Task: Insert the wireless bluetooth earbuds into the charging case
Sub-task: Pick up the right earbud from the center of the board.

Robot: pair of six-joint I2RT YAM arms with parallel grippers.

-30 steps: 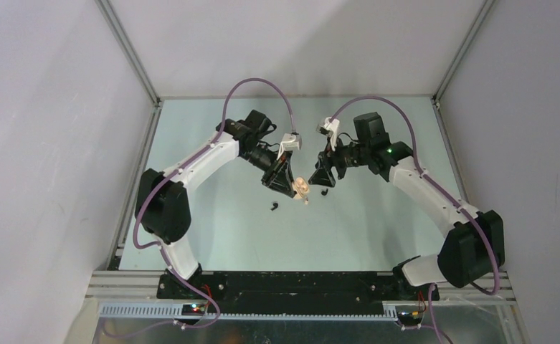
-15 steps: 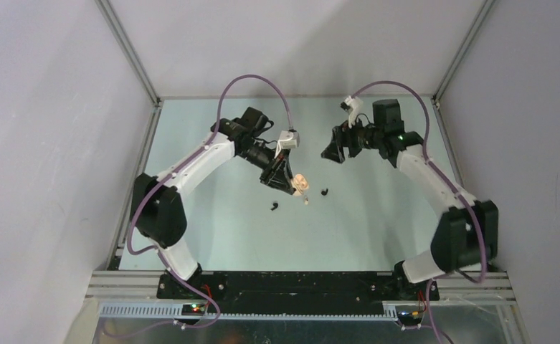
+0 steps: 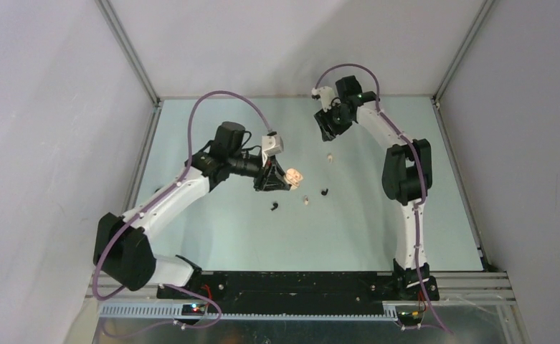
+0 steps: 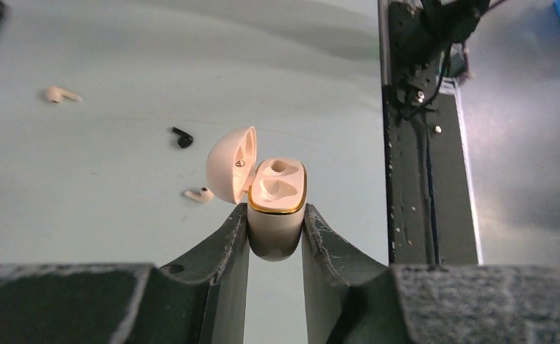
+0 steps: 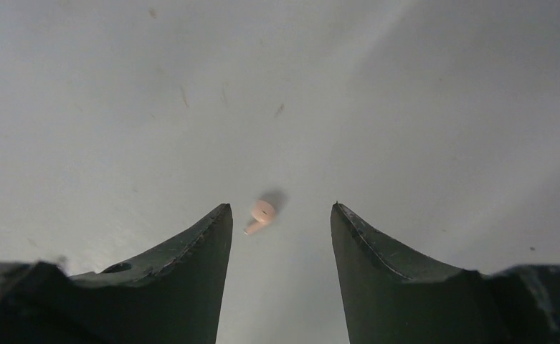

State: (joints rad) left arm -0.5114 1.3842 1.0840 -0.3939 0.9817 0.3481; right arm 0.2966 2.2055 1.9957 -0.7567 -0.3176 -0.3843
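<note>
The left gripper [image 4: 275, 215] clamps the case [image 4: 277, 197] by its base, lid [image 4: 230, 166] swung aside, so both sockets [image 4: 277, 188] face outward for loading; its long axis runs along the fingers [image 4: 219, 265]. The right gripper [image 5: 280, 206], jaws apart and empty, is still above and short of a cream earbud [image 5: 261, 213] on the far table [image 5: 406, 107] for a pick, its stem slanting toward one finger. Three more earbuds [image 3: 305, 200] lie near the case.
</note>
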